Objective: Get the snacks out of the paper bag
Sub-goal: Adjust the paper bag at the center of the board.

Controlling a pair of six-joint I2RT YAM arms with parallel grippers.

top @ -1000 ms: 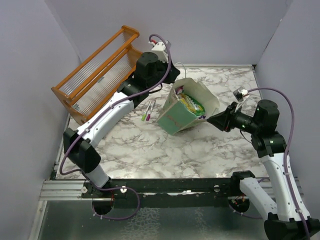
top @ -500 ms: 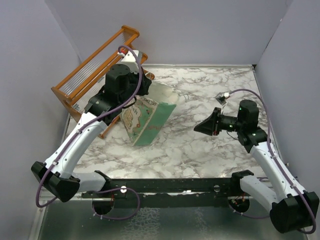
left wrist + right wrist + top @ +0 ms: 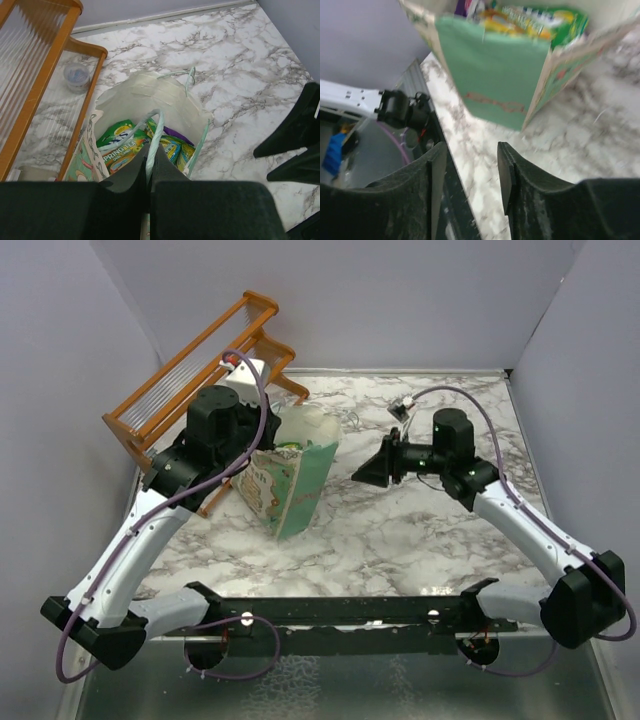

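The paper bag [image 3: 300,485] stands upright at left of centre, mouth up, pale-green side toward the arms. My left gripper [image 3: 268,442] is above its near rim, shut on the bag's pale-green handle strap [image 3: 156,131]. In the left wrist view, the left gripper [image 3: 149,152] looks down into the cream inside of the bag [image 3: 145,95], where several snacks [image 3: 119,146] lie: green, yellow-green, blue and purple. My right gripper [image 3: 360,474] is open and empty, just right of the bag. In the right wrist view, the right gripper [image 3: 470,167] faces the bag's green side [image 3: 495,75], with snacks [image 3: 530,17] at the top.
An orange wooden rack [image 3: 190,380] leans at the back left, close behind the bag; it also shows in the left wrist view [image 3: 47,70]. A small clear cup [image 3: 76,76] sits under it. The right gripper's dark fingers [image 3: 295,145] show right of the bag. Grey walls enclose the marble table [image 3: 420,540].
My left arm has carried the bag leftward from the table's middle and set it upright. My right arm has swung left and further out, following the bag.
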